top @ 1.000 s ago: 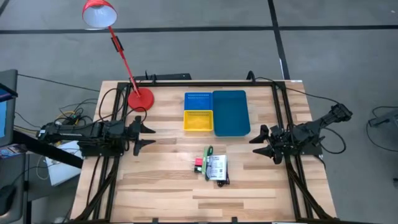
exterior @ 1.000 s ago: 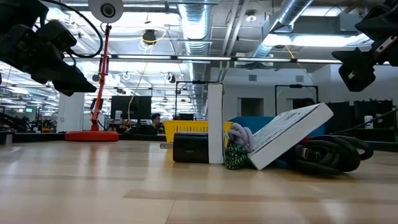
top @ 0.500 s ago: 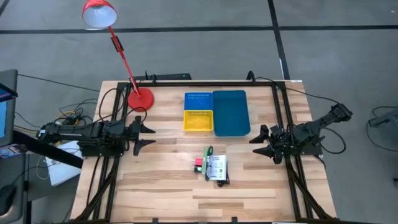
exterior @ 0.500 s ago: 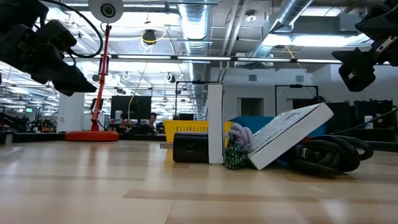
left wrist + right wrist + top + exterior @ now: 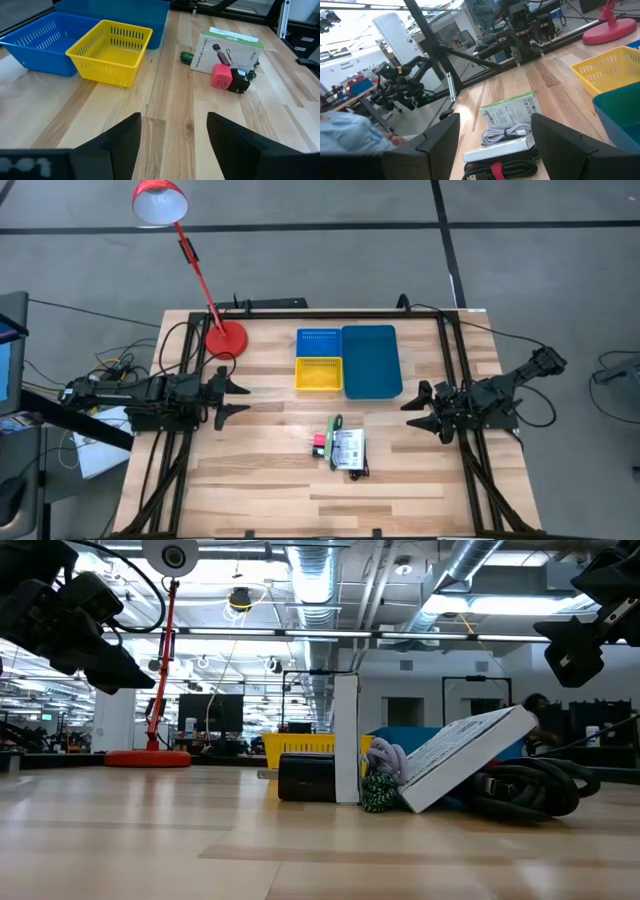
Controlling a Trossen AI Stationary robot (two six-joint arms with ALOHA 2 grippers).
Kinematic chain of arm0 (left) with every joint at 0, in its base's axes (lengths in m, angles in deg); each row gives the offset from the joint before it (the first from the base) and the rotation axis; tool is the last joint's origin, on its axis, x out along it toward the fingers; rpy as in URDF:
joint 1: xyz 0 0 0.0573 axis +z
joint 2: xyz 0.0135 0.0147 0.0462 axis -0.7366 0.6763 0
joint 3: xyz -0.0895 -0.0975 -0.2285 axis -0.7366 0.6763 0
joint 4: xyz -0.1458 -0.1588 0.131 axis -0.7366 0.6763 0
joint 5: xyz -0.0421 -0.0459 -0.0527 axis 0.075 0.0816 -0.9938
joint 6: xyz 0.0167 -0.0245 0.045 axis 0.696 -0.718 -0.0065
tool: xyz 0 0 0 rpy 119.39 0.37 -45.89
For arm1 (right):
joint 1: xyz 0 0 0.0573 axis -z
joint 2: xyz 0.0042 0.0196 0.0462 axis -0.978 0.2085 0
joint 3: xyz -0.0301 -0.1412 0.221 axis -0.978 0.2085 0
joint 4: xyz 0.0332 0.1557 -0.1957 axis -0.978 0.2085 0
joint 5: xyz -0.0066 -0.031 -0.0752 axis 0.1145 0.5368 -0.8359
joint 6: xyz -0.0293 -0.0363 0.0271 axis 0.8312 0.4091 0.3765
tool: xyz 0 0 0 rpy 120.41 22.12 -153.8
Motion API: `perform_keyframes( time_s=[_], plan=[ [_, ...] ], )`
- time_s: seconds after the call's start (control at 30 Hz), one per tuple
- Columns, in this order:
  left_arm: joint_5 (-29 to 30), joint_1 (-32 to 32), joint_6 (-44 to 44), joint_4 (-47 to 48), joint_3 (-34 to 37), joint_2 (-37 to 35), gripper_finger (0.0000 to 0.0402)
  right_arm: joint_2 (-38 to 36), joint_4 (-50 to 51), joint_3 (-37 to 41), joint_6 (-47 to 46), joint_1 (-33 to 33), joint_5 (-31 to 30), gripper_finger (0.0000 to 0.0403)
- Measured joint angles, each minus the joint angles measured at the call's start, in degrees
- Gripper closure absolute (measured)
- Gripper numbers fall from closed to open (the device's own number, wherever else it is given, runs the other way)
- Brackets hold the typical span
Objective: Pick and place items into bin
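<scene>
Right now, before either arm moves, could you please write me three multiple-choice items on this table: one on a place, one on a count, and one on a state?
1. Where does the pile of items lie?
A. inside the yellow basket
B. on the bare table, nearer the front edge than the bins
C. under the lamp base

2. How many bins stand on the table?
A. one
B. two
C. three

3. How do the left gripper and right gripper stand?
A. both open and empty
B. both shut on cables
C. left open, right holding the box

Answers: 1 B, the high view shows the pile on wood, apart from the bins. 2 C, a blue basket, a yellow basket and a large blue bin sit together. 3 A, both sets of fingers are spread with nothing between them.
</scene>
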Motion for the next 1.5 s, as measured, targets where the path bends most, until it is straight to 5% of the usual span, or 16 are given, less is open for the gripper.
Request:
perform_keyframes(
  time_s=[1.5],
  plan=[
    [0.01, -0.02, -0.01, 0.00, 0.01, 0.01, 0.0187, -0.02, -0.02, 0.00, 4.44, 2.09, -1.71, 0.0163]
  ],
)
